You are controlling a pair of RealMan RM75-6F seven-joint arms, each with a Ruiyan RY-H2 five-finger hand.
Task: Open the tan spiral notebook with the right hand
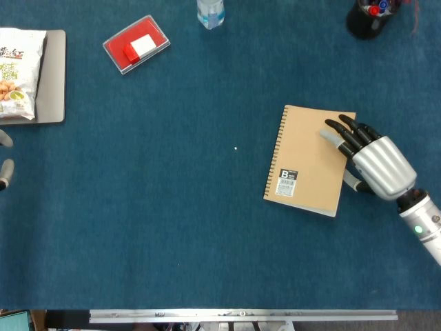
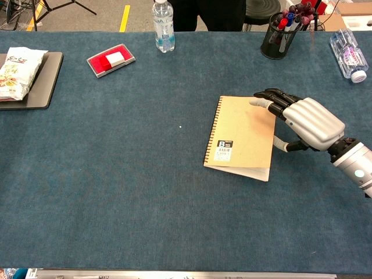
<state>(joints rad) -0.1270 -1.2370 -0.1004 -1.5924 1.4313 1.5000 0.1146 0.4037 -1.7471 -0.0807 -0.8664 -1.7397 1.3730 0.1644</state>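
Right robot hand point(image 1: 375, 164) rests spread fingertips on the slightly open tan spiral-bound notebook point(image 1: 308, 160), gripping nothing; friction could slide it instead of opening it.

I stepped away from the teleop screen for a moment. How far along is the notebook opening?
Done: the right hand has reached the tan spiral notebook. In hand: its fingers lie over the cover's right edge, thumb beside that edge. Left: lifting and turning the cover; it is only slightly raised at its right edge.

R hand point(image 1: 375, 164): silver shell, black fingers w/ grey tips, green wrist LED
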